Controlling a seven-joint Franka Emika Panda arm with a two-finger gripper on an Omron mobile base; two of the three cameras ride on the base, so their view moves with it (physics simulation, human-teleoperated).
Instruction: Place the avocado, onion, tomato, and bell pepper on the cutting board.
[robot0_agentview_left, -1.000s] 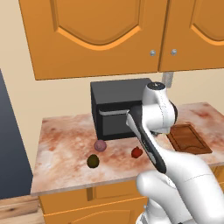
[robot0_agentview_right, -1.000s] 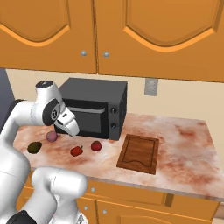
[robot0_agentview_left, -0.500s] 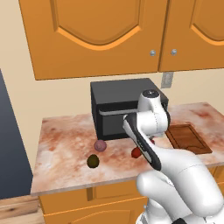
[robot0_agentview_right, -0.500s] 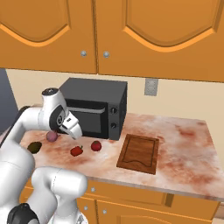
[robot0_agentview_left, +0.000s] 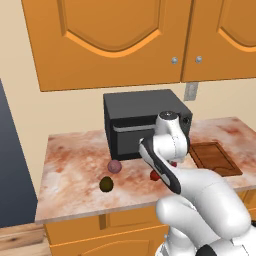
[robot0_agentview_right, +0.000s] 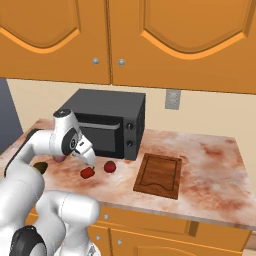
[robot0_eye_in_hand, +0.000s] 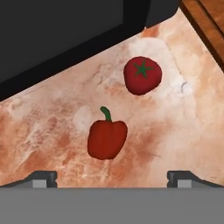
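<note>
Worktop (robot0_agentview_right: 210, 165), marbled, wall-backed; a black microwave (robot0_agentview_right: 107, 127) stood at its rear.

Cutting board (robot0_agentview_right: 159, 175): bare, lying toward the right end of the worktop, just right of the microwave.

Bell pepper (robot0_eye_in_hand: 107, 138): red, on the worktop in front of the microwave, directly under the tool (robot0_eye_in_hand: 111, 177). It sat centred between the two fingertips, its long axis running from the stem, which pointed toward the microwave, back toward the tool.

Tomato (robot0_eye_in_hand: 142, 75): red, green-capped, just beyond the pepper on the board's side, apart from it.

Onion (robot0_agentview_left: 114, 166) and avocado (robot0_agentview_left: 106, 184): farther toward the left end, the avocado nearer the front edge.

Tool: jaws spread wide and empty, hovering above the pepper. Judged the likely first pick, a straight descent would bracket it; the board lay off past the tomato.
</note>
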